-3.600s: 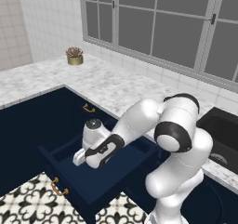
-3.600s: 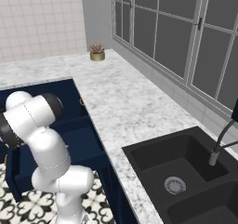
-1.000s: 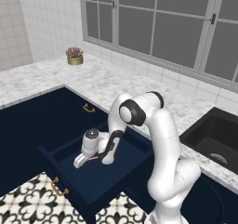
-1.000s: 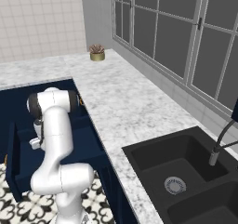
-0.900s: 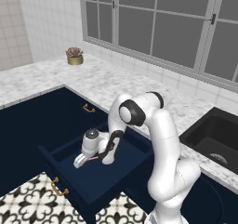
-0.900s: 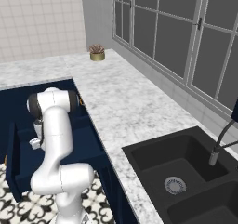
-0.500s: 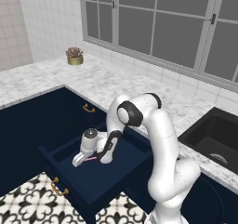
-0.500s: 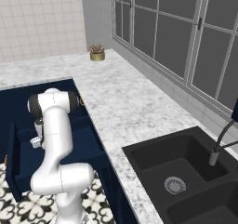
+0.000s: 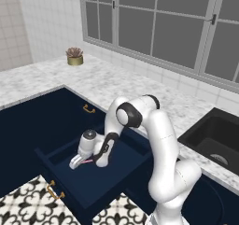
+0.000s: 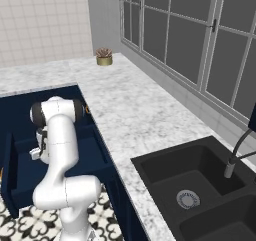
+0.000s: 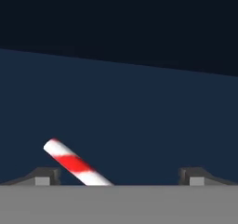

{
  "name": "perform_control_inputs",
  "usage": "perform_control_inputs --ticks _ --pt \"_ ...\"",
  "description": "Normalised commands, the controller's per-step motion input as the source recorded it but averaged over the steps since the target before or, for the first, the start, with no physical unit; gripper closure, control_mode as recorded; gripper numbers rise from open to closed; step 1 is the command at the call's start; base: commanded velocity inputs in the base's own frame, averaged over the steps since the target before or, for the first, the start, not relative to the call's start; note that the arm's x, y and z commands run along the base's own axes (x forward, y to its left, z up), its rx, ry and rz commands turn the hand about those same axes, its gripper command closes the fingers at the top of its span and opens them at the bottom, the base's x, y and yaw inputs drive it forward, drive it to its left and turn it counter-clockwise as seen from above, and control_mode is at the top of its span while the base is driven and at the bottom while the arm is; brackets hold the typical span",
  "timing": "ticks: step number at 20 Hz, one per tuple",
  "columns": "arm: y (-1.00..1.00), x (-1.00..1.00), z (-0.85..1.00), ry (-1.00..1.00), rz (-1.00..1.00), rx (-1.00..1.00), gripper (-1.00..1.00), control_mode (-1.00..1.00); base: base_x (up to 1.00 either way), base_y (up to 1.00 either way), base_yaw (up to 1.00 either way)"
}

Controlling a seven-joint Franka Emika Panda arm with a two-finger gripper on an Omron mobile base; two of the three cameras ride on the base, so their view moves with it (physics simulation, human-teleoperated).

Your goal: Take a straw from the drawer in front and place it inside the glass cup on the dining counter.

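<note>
A small potted plant stands far left on the marble worktop. The open drawer holds the gripper, jaws spread wide around the red-and-white straw, which lies slanted on the drawer floor. Black sink far right. No writing legible.

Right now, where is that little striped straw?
The straw lies on the floor of the open navy drawer; in the hand view it slants between the open jaws, nearer the left fingertip.
</note>
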Motion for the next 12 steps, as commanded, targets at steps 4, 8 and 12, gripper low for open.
perform_control_inputs --ticks 4,8,12 --pt "0.01 0.0 -0.27 0.01 0.0 -0.03 1.0 -1.0 0.0 0.0 0.0" --pt "0.0 -0.01 -0.01 0.0 0.0 -0.05 1.0 -1.0 0.0 0.0 0.0" --pt "0.0 -0.23 0.0 0.0 0.0 -0.01 1.0 -1.0 0.0 0.0 0.0"
